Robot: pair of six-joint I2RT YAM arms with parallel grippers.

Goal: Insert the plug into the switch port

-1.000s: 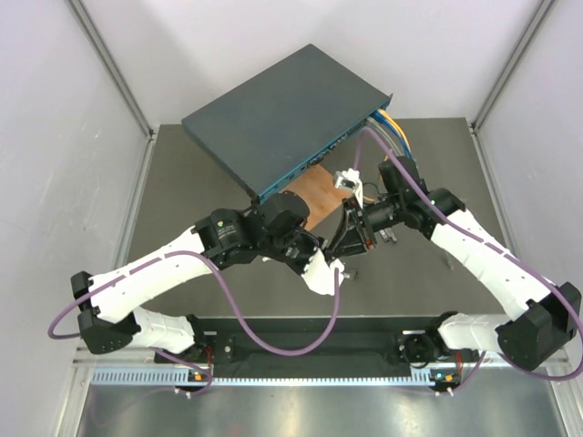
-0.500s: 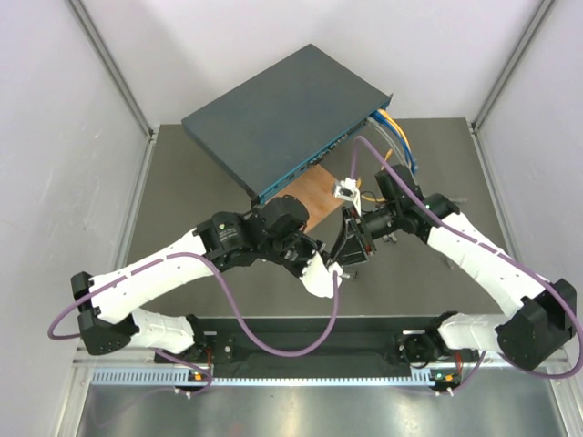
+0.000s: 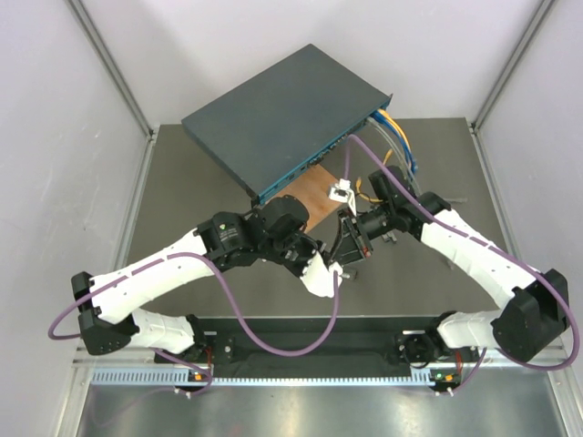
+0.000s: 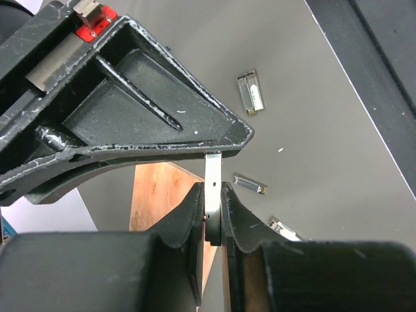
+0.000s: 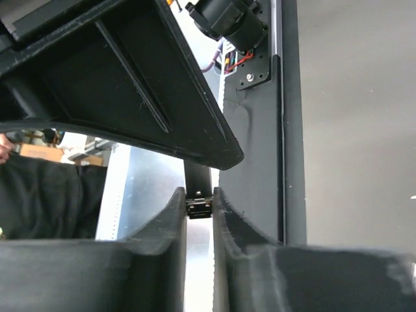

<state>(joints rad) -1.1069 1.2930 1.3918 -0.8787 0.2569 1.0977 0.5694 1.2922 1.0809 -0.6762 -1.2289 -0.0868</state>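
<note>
The switch (image 3: 282, 114), a flat dark blue-grey box, lies tilted at the back, its teal port face (image 3: 305, 170) turned toward the arms. Both grippers meet in front of it, above the mat. My left gripper (image 4: 213, 188) is shut on the plug (image 4: 213, 174), a thin piece that is silver above and black below. My right gripper (image 5: 199, 194) is shut on the plug's small black end (image 5: 199, 207) from the opposite side. In the top view the left gripper (image 3: 317, 254) and right gripper (image 3: 358, 228) overlap and hide the plug.
A thin wooden square (image 3: 310, 198) lies under the switch's near edge. Blue and yellow cables (image 3: 396, 137) leave the switch's right end. Small metal connectors (image 4: 251, 93) (image 4: 250, 185) lie loose on the dark mat. White walls stand on both sides.
The right wrist has shifted left and down toward the left gripper, its white fitting and purple cable moving with it. The left arm has stayed put.
</note>
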